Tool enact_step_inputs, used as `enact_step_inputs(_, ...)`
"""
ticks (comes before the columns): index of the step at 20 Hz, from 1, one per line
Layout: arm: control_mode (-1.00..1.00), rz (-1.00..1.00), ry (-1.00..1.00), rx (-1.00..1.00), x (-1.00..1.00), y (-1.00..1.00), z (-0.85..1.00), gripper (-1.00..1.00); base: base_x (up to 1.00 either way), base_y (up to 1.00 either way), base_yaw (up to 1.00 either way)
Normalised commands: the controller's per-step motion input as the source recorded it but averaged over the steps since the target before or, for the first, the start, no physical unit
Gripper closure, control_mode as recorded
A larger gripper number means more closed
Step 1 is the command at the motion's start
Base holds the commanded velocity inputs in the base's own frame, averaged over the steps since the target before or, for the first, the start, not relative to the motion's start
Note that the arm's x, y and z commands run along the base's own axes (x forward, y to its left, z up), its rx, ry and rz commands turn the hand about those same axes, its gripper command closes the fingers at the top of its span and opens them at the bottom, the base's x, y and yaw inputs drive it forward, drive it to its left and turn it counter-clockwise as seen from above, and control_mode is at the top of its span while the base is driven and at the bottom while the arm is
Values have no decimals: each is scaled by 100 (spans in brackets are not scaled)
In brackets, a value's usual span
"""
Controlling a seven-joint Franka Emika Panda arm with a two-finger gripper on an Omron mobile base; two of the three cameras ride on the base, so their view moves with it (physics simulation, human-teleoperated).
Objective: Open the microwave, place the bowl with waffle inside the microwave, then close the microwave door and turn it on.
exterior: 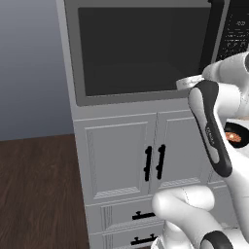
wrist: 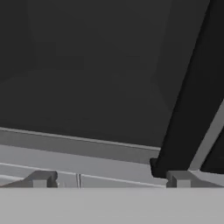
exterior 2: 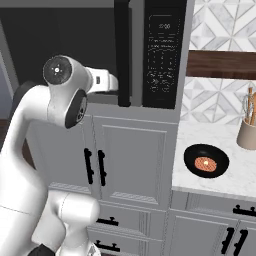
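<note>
The large grey box-shaped microwave (exterior: 141,48) sits built into the grey cabinet column (exterior: 121,160), above its paired grey doors with short black handles. Its wide grey-framed microwave door (exterior: 136,53) with the dark tinted window looks shut or nearly so. The long black bar handle (exterior 2: 122,55) runs down the door's right edge, just beside the black keypad panel (exterior 2: 162,55).

The two-finger gripper (wrist: 111,178) hovers at the door's lower right corner, next to the handle's bottom end, with its fingers spread wide and nothing between them.

The small glossy black bowl (exterior 2: 206,161) holding the round orange-brown waffle (exterior 2: 205,163) rests on the white marble counter (exterior 2: 220,175), near its front edge and close to the cabinet column. A tan utensil holder (exterior 2: 247,132) stands towards the counter's back right.

The step in hand appears to be opening the door. To do it well, the fingers should straddle the bar squarely before closing, then pull along the door's swing arc rather than straight back, so the grip does not slip off.

The keypad carries white markings, too small to read. No brand shows.
</note>
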Motion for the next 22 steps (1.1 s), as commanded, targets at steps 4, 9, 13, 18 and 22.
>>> enact_step_inputs(4,-100,0,-24,0,-19,-49,10,-100,0,0,0)
enact_step_inputs(9,-100,-8,-7,0,-1,-43,28,-100,0,0,0)
enact_step_inputs(13,-100,-14,7,0,20,-31,30,-100,0,0,0)
enact_step_inputs(18,-100,-13,12,0,40,-20,0,-100,0,0,0)
enact_step_inputs(22,-100,-8,5,0,41,0,0,-100,0,0,0)
